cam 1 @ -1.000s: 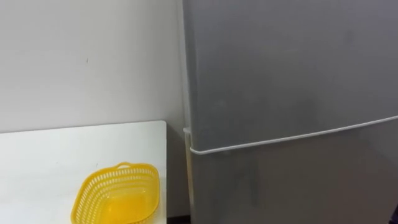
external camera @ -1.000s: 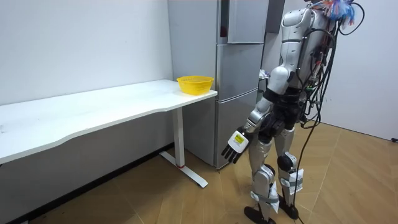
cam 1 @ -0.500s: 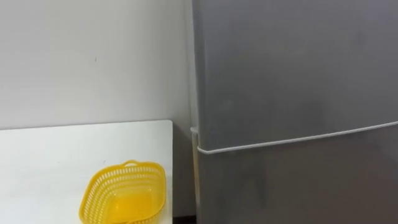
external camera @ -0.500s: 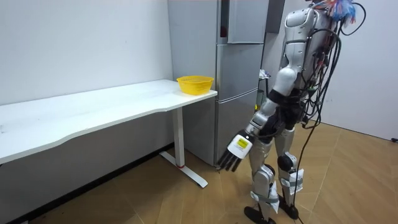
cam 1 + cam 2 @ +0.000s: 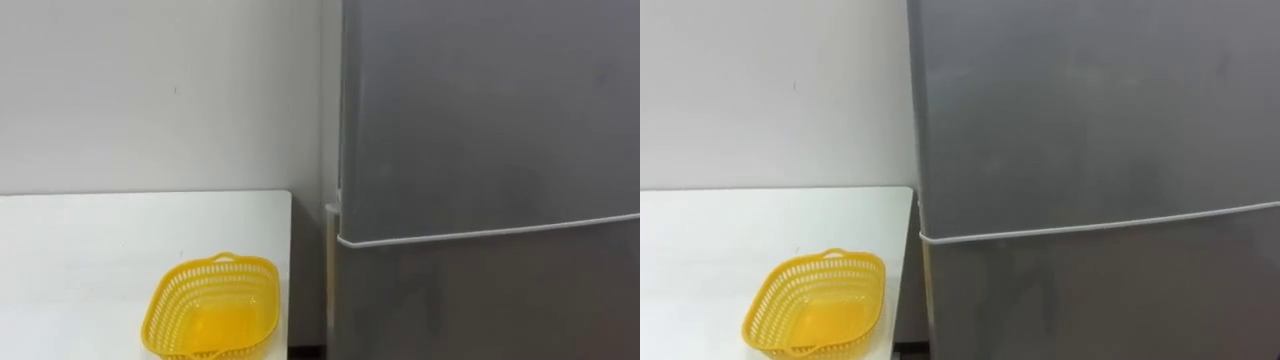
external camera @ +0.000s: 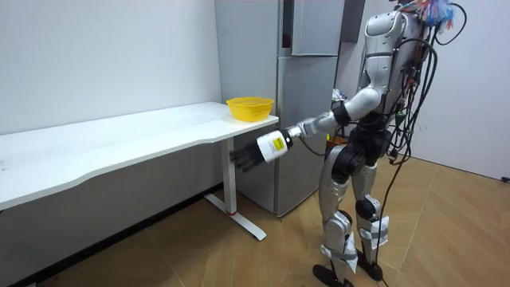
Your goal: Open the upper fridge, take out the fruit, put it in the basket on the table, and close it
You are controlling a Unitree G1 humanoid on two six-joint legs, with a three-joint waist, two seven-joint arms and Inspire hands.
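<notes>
A tall grey fridge [image 5: 490, 110] stands right in front of me, and both of its doors are shut. A thin pale seam [image 5: 490, 232] divides the upper door from the lower door [image 5: 490, 300]. In the room view I stand upright facing the fridge [image 6: 307, 104]. My left arm is stretched out at waist height toward the room view's left. Its left hand [image 6: 247, 156] hangs in the air below the table edge with straight fingers, holding nothing and well short of the fridge door.
A white table [image 5: 80, 250] stands against the wall on my left, its end close to the fridge side. An empty yellow plastic basket [image 5: 213, 310] sits near that end, the same basket [image 6: 249, 108] in the room view. Wooden floor lies open behind me.
My left arm has swung up from beside my thigh to stretched out at waist height. The eye view has shifted left, so fridge and basket sit further right in the picture.
</notes>
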